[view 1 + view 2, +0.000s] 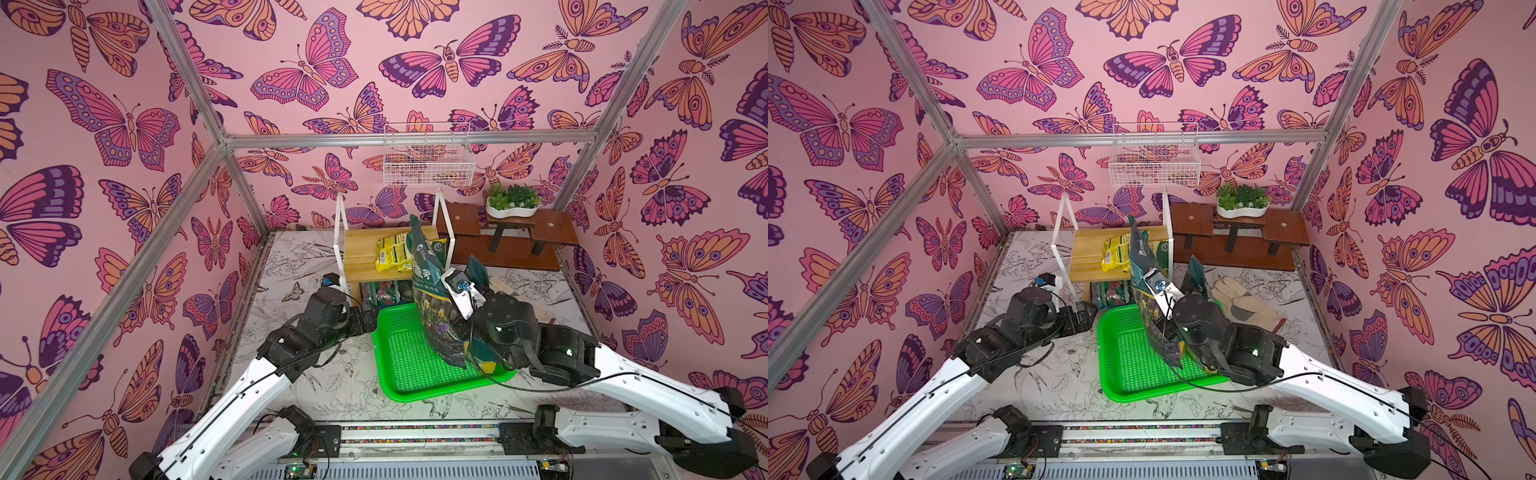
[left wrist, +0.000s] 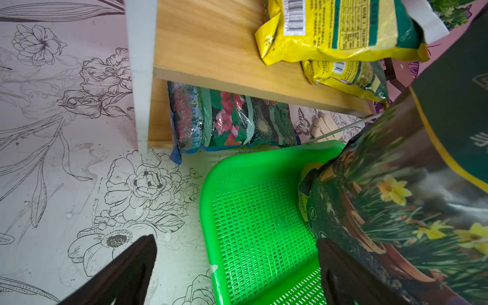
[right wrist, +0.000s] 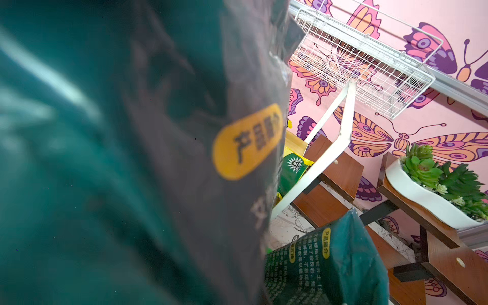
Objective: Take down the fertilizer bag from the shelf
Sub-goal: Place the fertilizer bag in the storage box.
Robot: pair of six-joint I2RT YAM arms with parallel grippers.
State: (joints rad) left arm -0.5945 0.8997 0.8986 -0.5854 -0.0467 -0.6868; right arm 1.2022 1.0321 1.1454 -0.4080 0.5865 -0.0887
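Left claw [image 2: 236,239] gapes, right claw [image 1: 462,332] clamps one fertilizer bag [image 1: 430,291]; two yellow bags [image 2: 338,31] on shelf [image 1: 361,253].

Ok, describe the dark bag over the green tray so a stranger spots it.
Find the white-framed shelf with pale wooden boards near the back wall; the green tray lies before it. Upright over the tray is the dark green bag, printed with yellow daffodils, unlike the flat yellow bags on the shelf.

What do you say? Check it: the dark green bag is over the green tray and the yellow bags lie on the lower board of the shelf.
Wrong board. The yellow bags lie on the upper board of the shelf, as the left wrist view shows. The dark green bag is indeed over the green tray.
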